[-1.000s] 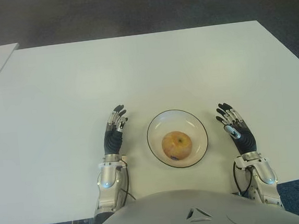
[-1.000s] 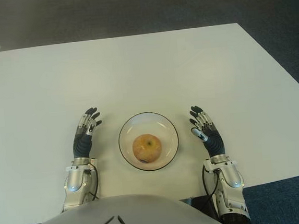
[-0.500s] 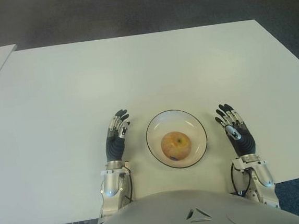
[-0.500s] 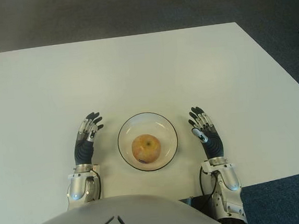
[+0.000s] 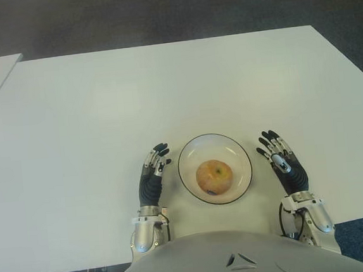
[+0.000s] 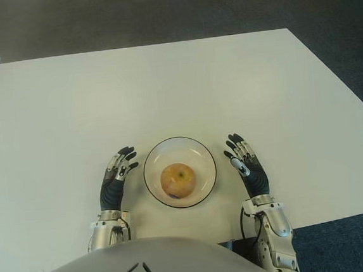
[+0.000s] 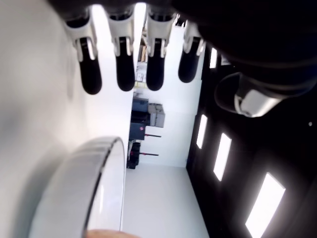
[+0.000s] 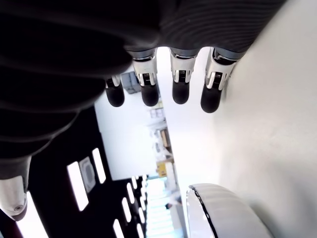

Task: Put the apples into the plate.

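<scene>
A white table is seen from above, w/ a clear, dark-rimmed plate near the robot at the near-centre. One yellow-red apple sits in the plate, roughly mid-dish, stem up. No other apple is visible on the table.

The left hand is shown just left of the plate; fingers are extended and relaxed, nothing held. The right hand is shown just right of the plate, likewise released, fingers spread, nothing grasped. Neither hand touches the plate or apple as far as can be told. In the wrist views, straight fingertips and the plate rim are seen close by.

Judgement: the placing appears done; the step in hand is likely clearing away/parking. To do it well, both hands should be drawn back toward the near edge w/o sweeping inward, so the rim is not clipped & the apple is not set rolling.
</scene>
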Available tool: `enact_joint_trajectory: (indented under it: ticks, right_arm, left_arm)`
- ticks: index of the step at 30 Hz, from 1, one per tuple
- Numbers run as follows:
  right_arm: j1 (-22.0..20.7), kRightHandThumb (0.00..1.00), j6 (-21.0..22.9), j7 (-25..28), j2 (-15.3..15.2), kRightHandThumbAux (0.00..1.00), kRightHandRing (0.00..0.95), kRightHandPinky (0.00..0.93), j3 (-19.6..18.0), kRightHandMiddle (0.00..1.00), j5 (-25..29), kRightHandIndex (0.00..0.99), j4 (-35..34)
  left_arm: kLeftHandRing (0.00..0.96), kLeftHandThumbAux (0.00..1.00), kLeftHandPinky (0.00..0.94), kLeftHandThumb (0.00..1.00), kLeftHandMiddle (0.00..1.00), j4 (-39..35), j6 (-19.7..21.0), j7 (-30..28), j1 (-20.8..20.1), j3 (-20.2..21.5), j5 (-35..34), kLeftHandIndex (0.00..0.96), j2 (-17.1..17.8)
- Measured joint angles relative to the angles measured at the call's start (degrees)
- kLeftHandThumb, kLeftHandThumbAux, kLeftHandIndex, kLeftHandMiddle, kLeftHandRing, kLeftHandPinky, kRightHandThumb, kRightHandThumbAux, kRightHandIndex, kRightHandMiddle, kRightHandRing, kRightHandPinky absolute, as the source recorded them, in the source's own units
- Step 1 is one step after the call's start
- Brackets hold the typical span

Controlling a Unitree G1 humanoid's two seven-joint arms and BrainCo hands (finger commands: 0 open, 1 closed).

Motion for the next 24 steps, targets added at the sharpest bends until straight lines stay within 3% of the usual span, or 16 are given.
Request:
enact_joint_trajectory:
  ticks: [13,24]
  right_arm:
    - [2.5,0.120,4.6,-2.2,-0.3,0.563,0.000,0.000,1.7,0.017,-2.5,0.008,-6.0]
    - [2.8,0.122,8.0,-2.6,-0.5,0.560,0.000,0.000,2.1,0.017,-2.5,0.013,-8.2]
  left_arm:
    - [0.047,0.436,0.053,0.067,0.061,-10.7,14.0,4.6,4.5,-2.0,2.2,0.057,3.0]
    - [0.047,0.430,0.063,0.077,0.075,-12.2,15.1,5.2,5.3,-2.1,0.6,0.082,3.4]
